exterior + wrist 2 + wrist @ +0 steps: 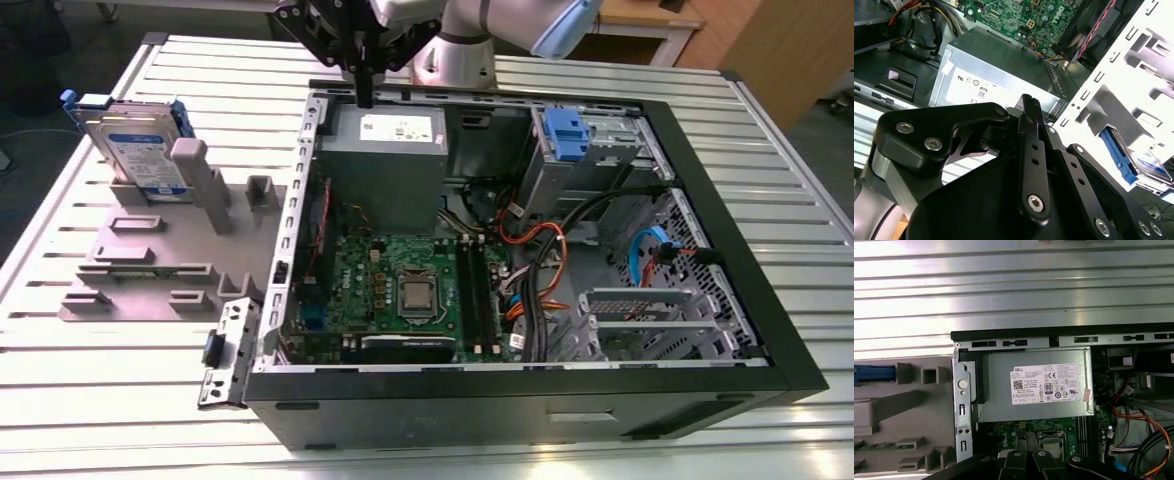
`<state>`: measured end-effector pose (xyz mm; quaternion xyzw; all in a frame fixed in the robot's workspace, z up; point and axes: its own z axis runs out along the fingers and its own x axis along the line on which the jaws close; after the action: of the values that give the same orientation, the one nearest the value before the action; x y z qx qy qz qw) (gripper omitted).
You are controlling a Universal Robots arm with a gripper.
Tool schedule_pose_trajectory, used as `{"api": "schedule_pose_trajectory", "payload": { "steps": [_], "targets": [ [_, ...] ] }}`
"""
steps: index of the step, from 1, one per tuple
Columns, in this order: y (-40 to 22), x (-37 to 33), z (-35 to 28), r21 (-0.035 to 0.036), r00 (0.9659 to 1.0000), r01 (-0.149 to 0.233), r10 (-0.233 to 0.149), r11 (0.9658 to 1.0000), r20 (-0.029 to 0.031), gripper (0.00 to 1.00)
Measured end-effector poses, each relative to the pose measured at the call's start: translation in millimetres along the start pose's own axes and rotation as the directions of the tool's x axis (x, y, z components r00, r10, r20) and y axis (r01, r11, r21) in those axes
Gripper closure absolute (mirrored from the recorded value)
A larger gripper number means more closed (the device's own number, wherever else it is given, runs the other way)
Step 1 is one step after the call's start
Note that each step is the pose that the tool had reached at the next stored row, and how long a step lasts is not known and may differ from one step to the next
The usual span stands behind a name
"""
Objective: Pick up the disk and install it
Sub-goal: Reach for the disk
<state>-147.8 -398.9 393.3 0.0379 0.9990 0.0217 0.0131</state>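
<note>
Slatted metal table [80, 400], disk [134, 148] standing in grey holder [147, 250], fingers [363, 85] seemingly pressed together, empty, above open computer case [534, 385].

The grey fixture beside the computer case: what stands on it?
The disk stands on edge at the fixture's far end. Its lower edge is hidden behind grey blocks.

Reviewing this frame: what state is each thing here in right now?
computer case: lying on its side, side panel off, interior open.
disk: standing on edge in the grey holder, outside the computer case, not gripped.
hand: shut, empty, above the power-supply box.
blue bracket: mounted inside the computer case.
</note>
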Motion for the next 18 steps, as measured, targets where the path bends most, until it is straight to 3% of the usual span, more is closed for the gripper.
{"api": "schedule_pose_trajectory", "payload": {
  "steps": [18],
  "targets": [
    [-0.4,5.3,-0.1,-0.0001,1.0,0.0,0.0,1.0,0.0,0.89]
  ]
}}
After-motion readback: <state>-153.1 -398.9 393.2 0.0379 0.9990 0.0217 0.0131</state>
